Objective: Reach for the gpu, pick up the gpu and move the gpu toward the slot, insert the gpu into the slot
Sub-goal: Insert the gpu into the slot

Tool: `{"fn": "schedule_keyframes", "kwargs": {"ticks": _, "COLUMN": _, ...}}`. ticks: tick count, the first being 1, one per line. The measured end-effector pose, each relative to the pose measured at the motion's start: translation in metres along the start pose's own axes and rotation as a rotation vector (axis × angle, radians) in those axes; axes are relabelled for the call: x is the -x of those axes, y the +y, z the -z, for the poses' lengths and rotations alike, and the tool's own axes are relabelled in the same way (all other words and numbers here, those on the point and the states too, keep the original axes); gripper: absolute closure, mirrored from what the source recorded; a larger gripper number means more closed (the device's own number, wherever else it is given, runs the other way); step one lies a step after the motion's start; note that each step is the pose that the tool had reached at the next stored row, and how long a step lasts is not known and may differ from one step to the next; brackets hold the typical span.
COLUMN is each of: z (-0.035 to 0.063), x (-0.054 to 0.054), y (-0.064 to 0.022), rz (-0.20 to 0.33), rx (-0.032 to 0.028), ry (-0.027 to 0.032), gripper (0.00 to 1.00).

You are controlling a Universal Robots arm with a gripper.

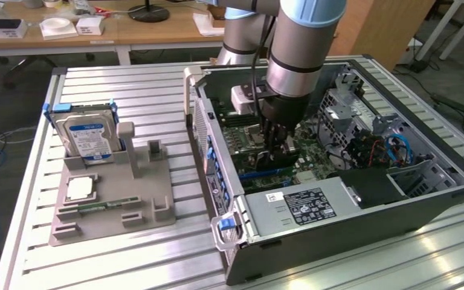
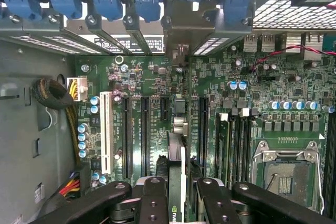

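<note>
One arm, one hand point(image 1: 274, 158), reaching down inside one open PC case point(image 1: 393, 205) on the slatted surface point(image 1: 119, 266). Hand narrowed, fingers point(image 2: 155, 203) clamped on the gpu point(image 2: 177, 182), held edge-on, upright over the motherboard point(image 2: 273, 77), among the expansion slots point(image 2: 145, 129). One hard drive point(image 1: 85, 138) upright in the grey holder point(image 1: 111, 211) beside the case. One CPU point(image 1: 80, 188) lies on that holder.

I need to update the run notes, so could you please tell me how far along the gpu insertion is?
Done: the thin dark gpu card is picked up and carried inside the open black computer case. In hand: the black gripper holds it edge-on above the green motherboard, in line with the long black slots. Left: seating it; whether its edge touches a slot can't be seen.
</note>
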State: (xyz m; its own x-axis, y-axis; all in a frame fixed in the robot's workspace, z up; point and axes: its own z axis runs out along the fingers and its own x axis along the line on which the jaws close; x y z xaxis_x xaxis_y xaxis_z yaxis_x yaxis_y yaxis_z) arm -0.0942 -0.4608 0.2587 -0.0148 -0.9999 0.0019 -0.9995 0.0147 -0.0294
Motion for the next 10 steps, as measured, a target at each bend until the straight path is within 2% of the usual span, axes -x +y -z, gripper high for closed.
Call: {"fn": "schedule_keyframes", "kwargs": {"ticks": 10, "z": -0.0033, "x": 0.0000, "y": 0.0008, "rz": 0.000, "rx": 0.0000, "ry": -0.0001, "gripper": 0.74}}
